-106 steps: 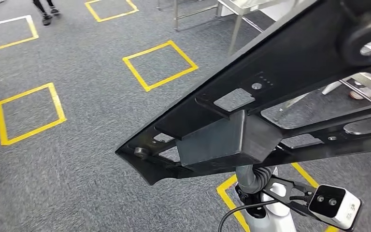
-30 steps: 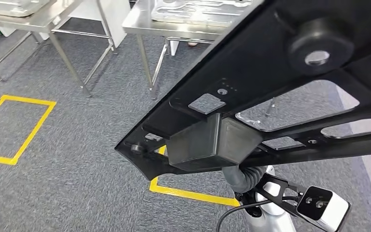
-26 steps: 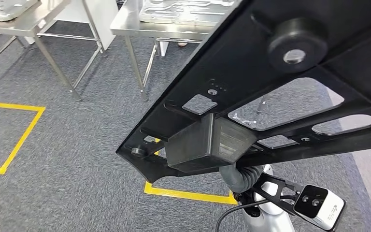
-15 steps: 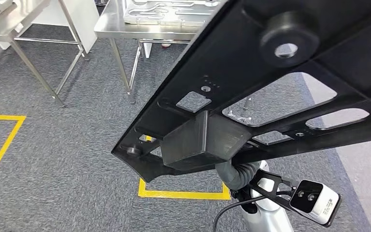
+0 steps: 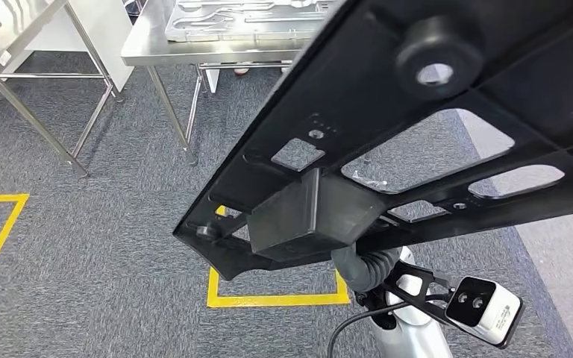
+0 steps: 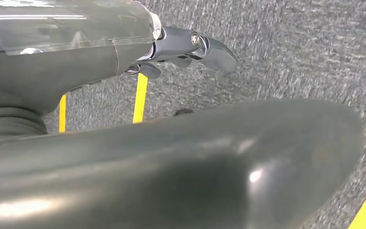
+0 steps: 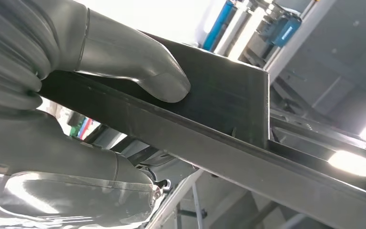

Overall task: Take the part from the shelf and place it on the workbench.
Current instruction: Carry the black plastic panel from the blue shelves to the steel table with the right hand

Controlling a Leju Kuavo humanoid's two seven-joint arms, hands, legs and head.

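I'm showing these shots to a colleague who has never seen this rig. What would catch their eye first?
The large black part, with cut-out openings, runs across the head view, carried above the grey carpet. The right hand grips its edge, thumb pressed on top. Beyond it stands a steel workbench, and yellow floor squares mark the carpet below.

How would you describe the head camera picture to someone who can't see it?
A large black plastic part with cut-out openings is carried high across the picture, above grey carpet marked with yellow tape squares. Behind it stands a steel workbench with a pale metal panel on it.
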